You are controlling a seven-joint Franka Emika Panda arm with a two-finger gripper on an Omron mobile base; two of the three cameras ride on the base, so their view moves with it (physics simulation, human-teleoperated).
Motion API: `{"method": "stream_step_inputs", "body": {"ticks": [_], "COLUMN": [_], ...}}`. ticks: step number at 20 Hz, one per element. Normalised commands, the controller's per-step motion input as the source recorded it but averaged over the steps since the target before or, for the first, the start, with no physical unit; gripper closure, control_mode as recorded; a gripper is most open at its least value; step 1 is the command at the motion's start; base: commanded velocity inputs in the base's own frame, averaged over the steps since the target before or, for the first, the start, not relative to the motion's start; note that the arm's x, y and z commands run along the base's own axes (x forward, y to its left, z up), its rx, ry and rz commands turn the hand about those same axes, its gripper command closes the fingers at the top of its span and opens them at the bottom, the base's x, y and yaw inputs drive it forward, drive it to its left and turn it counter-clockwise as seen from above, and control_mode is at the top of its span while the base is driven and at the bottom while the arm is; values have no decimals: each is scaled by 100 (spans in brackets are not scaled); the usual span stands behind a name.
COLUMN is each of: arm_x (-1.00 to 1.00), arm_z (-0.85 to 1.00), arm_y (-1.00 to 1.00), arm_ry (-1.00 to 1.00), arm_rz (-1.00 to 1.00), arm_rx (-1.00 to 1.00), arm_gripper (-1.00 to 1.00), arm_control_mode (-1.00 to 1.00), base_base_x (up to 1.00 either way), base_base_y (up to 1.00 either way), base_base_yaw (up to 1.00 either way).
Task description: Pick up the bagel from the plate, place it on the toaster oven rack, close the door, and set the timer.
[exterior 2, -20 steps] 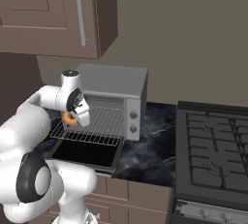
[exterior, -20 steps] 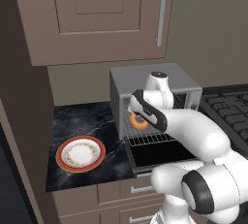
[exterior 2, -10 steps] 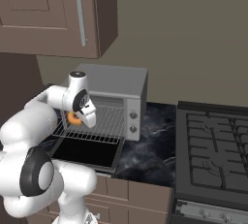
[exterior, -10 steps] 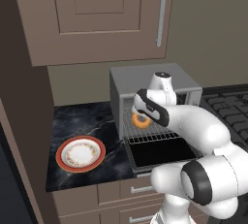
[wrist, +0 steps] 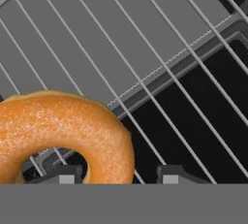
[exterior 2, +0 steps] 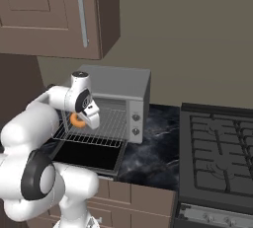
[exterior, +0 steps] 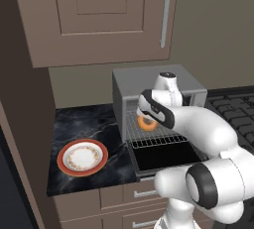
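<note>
The golden-orange bagel (wrist: 63,126) lies just over the front part of the toaster oven rack (wrist: 145,39), a grid of silver wires. My gripper (wrist: 116,175) hangs right above it with its fingers apart; the bagel's right limb sits between the tips, clear of the right one. From the base, the bagel (exterior: 144,125) (exterior 2: 75,120) shows under my gripper (exterior: 148,119) (exterior 2: 84,118) at the oven's mouth. The door (exterior: 163,156) (exterior 2: 94,155) is folded down flat in front. The plate (exterior: 82,157) rests bare on the dark counter to the left.
The grey toaster oven (exterior 2: 118,81) has its knobs (exterior 2: 134,123) on the right face. A brown wall cabinet (exterior: 99,15) hangs above it. A black stove (exterior 2: 217,158) fills the counter to the right. A tall brown panel stands at the far left.
My gripper has carried the bagel a little further in over the rack, and its fingers have parted from it.
</note>
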Motion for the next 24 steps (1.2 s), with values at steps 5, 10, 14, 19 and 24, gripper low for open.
{"method": "stream_step_inputs", "body": {"ticks": [5, 10, 14, 19, 24], "arm_x": [-10, -39, -66, -84, -62], "arm_z": [76, 73, 41, -9, -31], "arm_y": [-10, -17, -35, -46, -41], "arm_ry": [0, 0, 0, 2, 6], "arm_rz": [0, 0, 0, 0, 0], "arm_rx": [4, 2, 2, 1, 2], "arm_gripper": [-100, -100, -100, -100, -100], "arm_control_mode": [-100, -100, -100, -100, -100], "base_base_x": [0, 0, 0, 0, 0], "base_base_y": [0, 0, 0, 0, 0], "base_base_yaw": [0, 0, 0, 0, 0]}}
